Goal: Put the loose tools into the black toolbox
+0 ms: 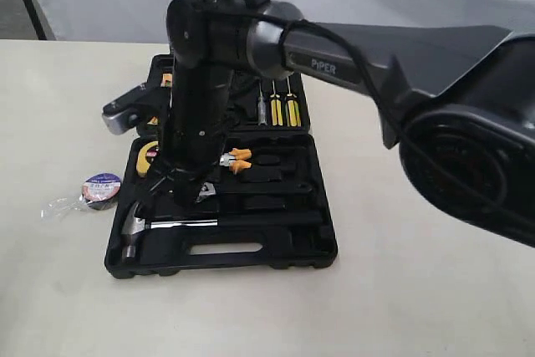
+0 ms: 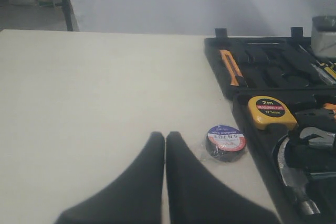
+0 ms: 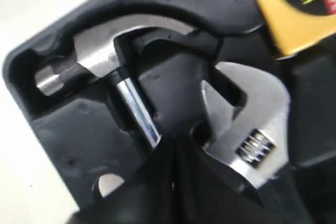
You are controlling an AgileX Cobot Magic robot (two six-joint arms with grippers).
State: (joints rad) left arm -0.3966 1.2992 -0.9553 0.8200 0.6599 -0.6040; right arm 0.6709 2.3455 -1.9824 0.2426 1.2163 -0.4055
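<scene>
From outside, the right gripper (image 1: pixel 197 188) reaches down into the black toolbox (image 1: pixel 322 244), where the claw hammer (image 1: pixel 180 225) lies in its recess. The tape roll (image 1: pixel 102 190) sits outside, just beside the case. The left wrist view shows the left gripper (image 2: pixel 165 137) closed and empty high above the table, that roll, probably its next pick. At the right wrist, the fingers meet on nothing beside the adjustable wrench (image 3: pixel 252 124), apparently seating it.

Table (image 1: pixel 58 114) round toolbox (image 1: pixel 322 244) free, bar tape roll (image 1: pixel 102 191) just beside it; right arm (image 1: pixel 201 98) blocks space above toolbox.
</scene>
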